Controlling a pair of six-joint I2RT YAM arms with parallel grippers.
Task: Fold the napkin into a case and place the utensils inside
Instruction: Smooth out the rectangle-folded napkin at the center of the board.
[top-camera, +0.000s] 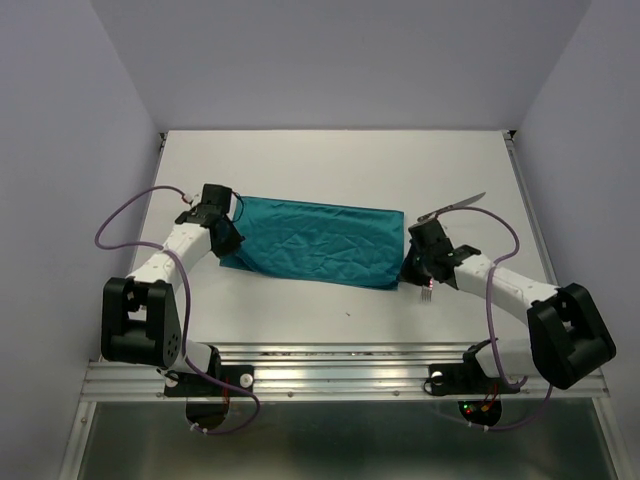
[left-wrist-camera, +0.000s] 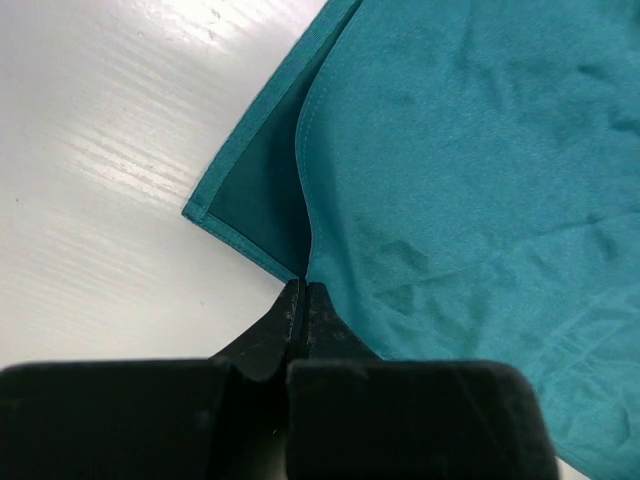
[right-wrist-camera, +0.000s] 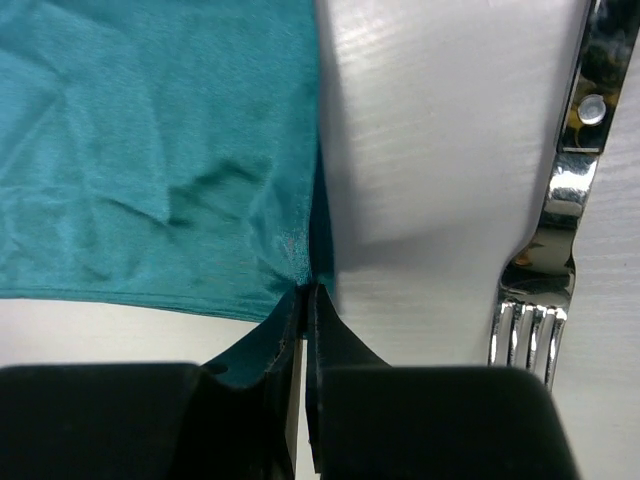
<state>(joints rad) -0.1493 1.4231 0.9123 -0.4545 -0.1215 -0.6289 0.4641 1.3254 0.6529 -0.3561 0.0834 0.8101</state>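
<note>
The teal napkin lies folded into a wide rectangle on the white table. My left gripper is at its left end, jaws shut on the cloth's near left edge; the napkin shows two layers there. My right gripper is at the right end, jaws shut on the napkin's near right corner; the cloth puckers at the pinch. The silver fork lies just right of that gripper, tines toward me. The knife lies beyond it, partly hidden by the wrist.
Purple cables loop from both arms. Grey walls close in the table on the left, right and back. The metal rail with the arm bases runs along the near edge.
</note>
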